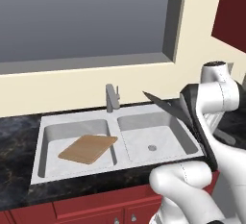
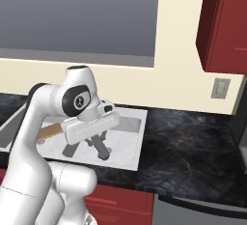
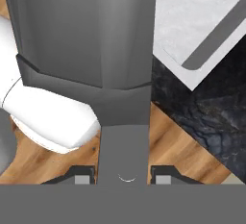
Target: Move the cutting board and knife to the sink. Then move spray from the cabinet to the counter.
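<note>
The cutting board (image 1: 88,148) already lies in the sink's (image 1: 120,163) left basin, while the hand (image 3: 125,172) pinches the knife (image 1: 163,105) above the right basin; spray untouched.

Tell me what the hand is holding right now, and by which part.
The hand holds the knife by its handle, the fingers closed on either side. The dark blade juts out over the right basin of the sink.
</note>
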